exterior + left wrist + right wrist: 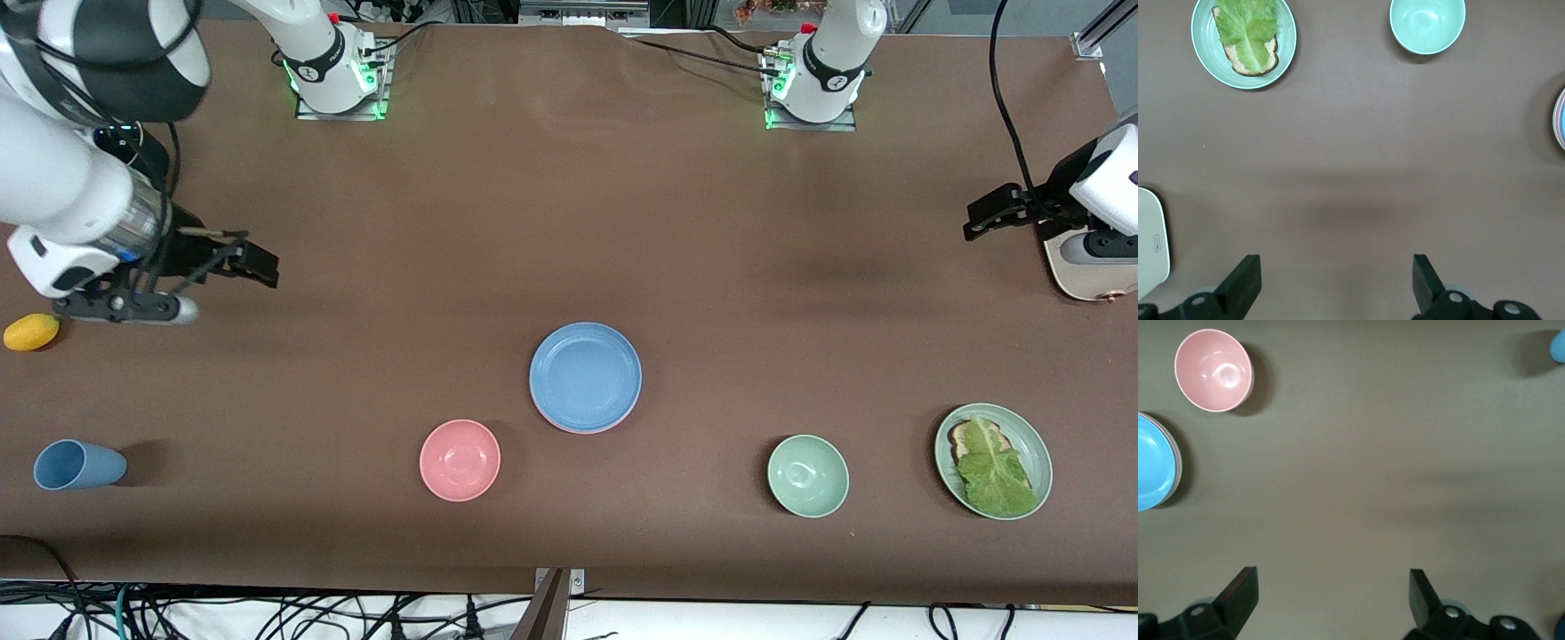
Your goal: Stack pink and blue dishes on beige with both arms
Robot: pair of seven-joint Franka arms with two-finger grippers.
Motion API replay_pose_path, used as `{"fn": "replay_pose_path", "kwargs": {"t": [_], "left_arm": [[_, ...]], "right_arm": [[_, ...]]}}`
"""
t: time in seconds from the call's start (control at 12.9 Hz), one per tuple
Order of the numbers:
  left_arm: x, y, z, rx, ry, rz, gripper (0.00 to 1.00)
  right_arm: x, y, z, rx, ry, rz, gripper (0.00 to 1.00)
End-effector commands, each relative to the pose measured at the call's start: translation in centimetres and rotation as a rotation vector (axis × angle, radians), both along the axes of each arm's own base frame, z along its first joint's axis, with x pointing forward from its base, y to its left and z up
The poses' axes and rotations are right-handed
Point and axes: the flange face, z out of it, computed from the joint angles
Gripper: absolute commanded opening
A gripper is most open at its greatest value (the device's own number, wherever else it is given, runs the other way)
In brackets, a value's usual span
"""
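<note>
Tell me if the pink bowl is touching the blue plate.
Apart. The front view shows bare brown table between the pink bowl and the blue plate; the right wrist view shows the same gap.

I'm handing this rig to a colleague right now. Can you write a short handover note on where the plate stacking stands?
Left gripper: open, empty, waiting over bare table at the left arm's end.
Right gripper: open, empty, moving over bare table at the right arm's end.
Blue plate: mid-table, on top of a stack. A pink edge peeks out beneath it, and the right wrist view shows paler rims under the blue one, so the pink and beige plates appear to lie below.
Done: the stack looks built, both arms clear of it.
Left: probably nothing; just confirm the order of the plates underneath, which is mostly hidden.
</note>
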Motion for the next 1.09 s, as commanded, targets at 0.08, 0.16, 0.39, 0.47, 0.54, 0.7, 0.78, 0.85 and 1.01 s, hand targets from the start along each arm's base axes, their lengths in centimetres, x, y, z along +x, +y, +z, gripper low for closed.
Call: {"fn": "replay_pose_path", "kwargs": {"t": [0.08, 0.16, 0.39, 0.47, 0.54, 0.7, 0.78, 0.85, 1.01], "left_arm": [[0.1, -0.3, 0.3, 0.018, 0.007, -0.019, 1.00], [0.1, -0.3, 0.3, 0.018, 0.007, -0.019, 1.00], [0.1, -0.3, 0.3, 0.018, 0.007, -0.019, 1.00], [0.1, -0.3, 0.3, 0.018, 0.007, -0.019, 1.00], [0.1, -0.3, 0.3, 0.018, 0.007, -0.019, 1.00], [0.1, -0.3, 0.3, 0.018, 0.007, -0.019, 1.00], [0.1, -0.3, 0.3, 0.018, 0.007, -0.017, 1.00], [0.1, -0.3, 0.3, 0.018, 0.007, -0.017, 1.00], [0.1, -0.3, 0.3, 0.018, 0.007, -0.017, 1.00]], "right_arm": [[-4.5, -3.2, 1.2, -0.003, -0.012, -0.006, 1.00], [-4.8, -3.3, 1.8, -0.002, -0.017, 0.005, 1.00], [-4.7, -3.3, 2.6, -0.004, -0.031, 0.016, 1.00], [-4.5, -3.1, 3.0, -0.003, -0.039, 0.018, 1.00], [-4.3, -3.1, 3.5, -0.001, -0.043, 0.018, 1.00], [-3.9, -3.3, 3.7, -0.002, -0.040, 0.015, 1.00], [-3.9, -3.3, 3.7, -0.002, -0.040, 0.015, 1.00], [-3.9, -3.3, 3.6, -0.006, -0.041, 0.019, 1.00], [-3.9, -3.4, 3.7, -0.014, -0.043, 0.019, 1.00]]}}
